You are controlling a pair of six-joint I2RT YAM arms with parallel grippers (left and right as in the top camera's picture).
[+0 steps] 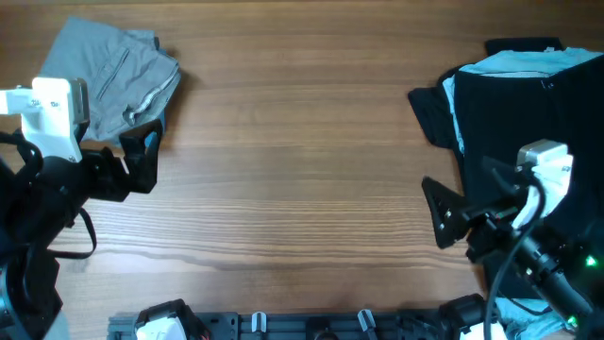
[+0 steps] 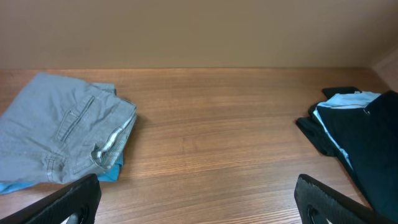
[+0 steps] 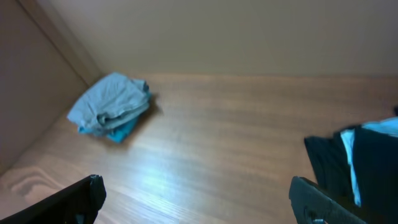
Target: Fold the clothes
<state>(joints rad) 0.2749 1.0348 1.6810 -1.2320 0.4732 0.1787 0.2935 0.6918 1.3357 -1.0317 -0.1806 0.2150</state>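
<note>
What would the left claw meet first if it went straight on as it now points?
Probably nothing soon: the left claw aims between the grey shorts and the black clothes, over bare table. The way looks free up to the far wall, though depth is unclear.

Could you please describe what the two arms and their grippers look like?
Both arms are black, each with a white boxy wrist housing. The left gripper and right gripper have two black tapering fingers each. Black cables loop along both; a green light shows on the right arm.
</note>
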